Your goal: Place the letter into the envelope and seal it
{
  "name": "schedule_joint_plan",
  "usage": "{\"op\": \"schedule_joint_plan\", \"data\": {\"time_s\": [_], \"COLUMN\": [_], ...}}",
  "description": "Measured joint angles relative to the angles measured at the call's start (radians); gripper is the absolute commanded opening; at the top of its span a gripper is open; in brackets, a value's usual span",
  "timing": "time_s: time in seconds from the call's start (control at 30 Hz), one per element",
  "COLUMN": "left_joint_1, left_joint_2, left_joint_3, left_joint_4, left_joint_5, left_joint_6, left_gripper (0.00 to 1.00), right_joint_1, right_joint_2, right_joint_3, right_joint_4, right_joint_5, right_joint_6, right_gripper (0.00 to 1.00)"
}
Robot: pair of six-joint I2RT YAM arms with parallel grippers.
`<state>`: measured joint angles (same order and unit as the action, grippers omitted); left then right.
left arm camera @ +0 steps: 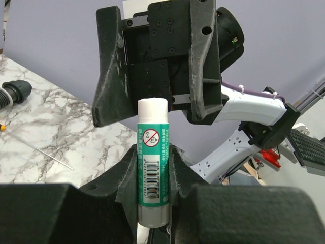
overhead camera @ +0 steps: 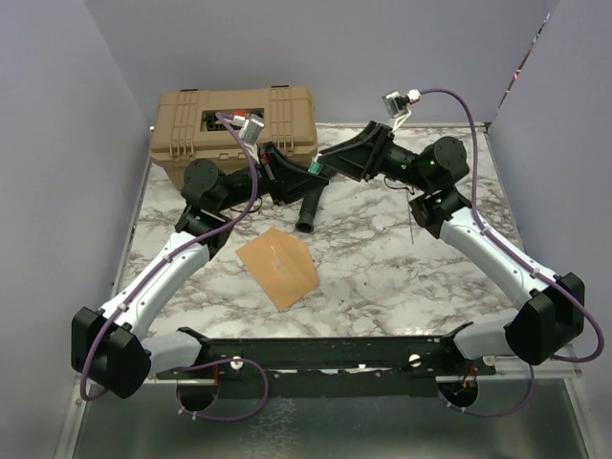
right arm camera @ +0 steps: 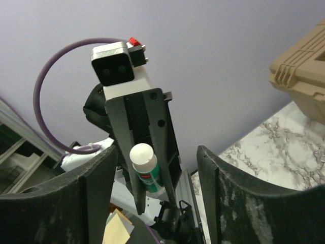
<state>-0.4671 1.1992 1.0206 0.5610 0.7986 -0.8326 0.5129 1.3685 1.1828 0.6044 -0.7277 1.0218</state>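
Well behind envelope [overhead camera: 277, 266]: toolbox [overhead camera: 234, 134], glue stick [left arm camera: 152, 152].

Overhead rear, wrists close, left holding glue stick [left arm camera: 152, 168]

The toolbox [overhead camera: 234, 129] stands at the far left corner of the table [overhead camera: 402, 277]. The envelope [overhead camera: 277, 266] lies flat before it, left of centre. Above the table, the glue stick [left arm camera: 152, 127] sits in the left gripper [left arm camera: 152, 165], with the right gripper [overhead camera: 330, 163] just right of it.
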Motion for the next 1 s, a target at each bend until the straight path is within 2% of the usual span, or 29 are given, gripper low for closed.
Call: {"op": "schedule_joint_plan", "data": {"time_s": [0.13, 0.27, 0.3, 0.33, 0.43, 0.53, 0.63, 0.73, 1.0], "left_joint_1": [-0.002, -0.002, -0.003, -0.005, -0.004, 0.008, 0.021, 0.040, 0.065], "left_joint_2": [0.002, 0.004, 0.005, 0.005, 0.006, 0.008, 0.008, 0.008, 0.024], "left_joint_3": [0.000, 0.000, 0.000, 0.000, 0.000, 0.022, 0.070, 0.123, 0.146], "left_joint_4": [0.000, 0.005, 0.009, 0.014, 0.008, -0.051, -0.180, -0.320, -0.463], "left_joint_5": [-0.001, -0.003, -0.002, -0.003, -0.003, 0.021, 0.056, 0.095, 0.186], "left_joint_6": [-0.009, -0.020, -0.023, -0.025, -0.043, -0.020, 0.048, 0.134, 0.220], "left_gripper": [0.00, 0.00, 0.05, 0.16, 0.41, 0.61, 0.71, 0.71, 0.55], "right_joint_1": [0.011, 0.016, 0.016, 0.016, 0.016, 0.016, 0.016, 0.016, 0.015], "right_joint_2": [0.007, 0.014, 0.015, 0.017, 0.022, 0.025, 0.025, 0.025, 0.038], "right_joint_3": [0.010, 0.024, 0.028, 0.031, 0.056, 0.098, 0.127, 0.141, 0.158], "right_joint_4": [0.001, -0.010, -0.017, -0.027, -0.077, -0.200, -0.312, -0.415, -0.555], "right_joint_5": [-0.026, -0.046, -0.047, -0.051, -0.053, -0.056, -0.073, -0.109, -0.210], "right_joint_6": [-0.002, -0.012, -0.019, -0.024, -0.064, -0.131, -0.211, -0.294, -0.412], "right_gripper": [0.47, 0.22, 0.16, 0.08, 0.01, 0.00, 0.00, 0.00, 0.00]}}
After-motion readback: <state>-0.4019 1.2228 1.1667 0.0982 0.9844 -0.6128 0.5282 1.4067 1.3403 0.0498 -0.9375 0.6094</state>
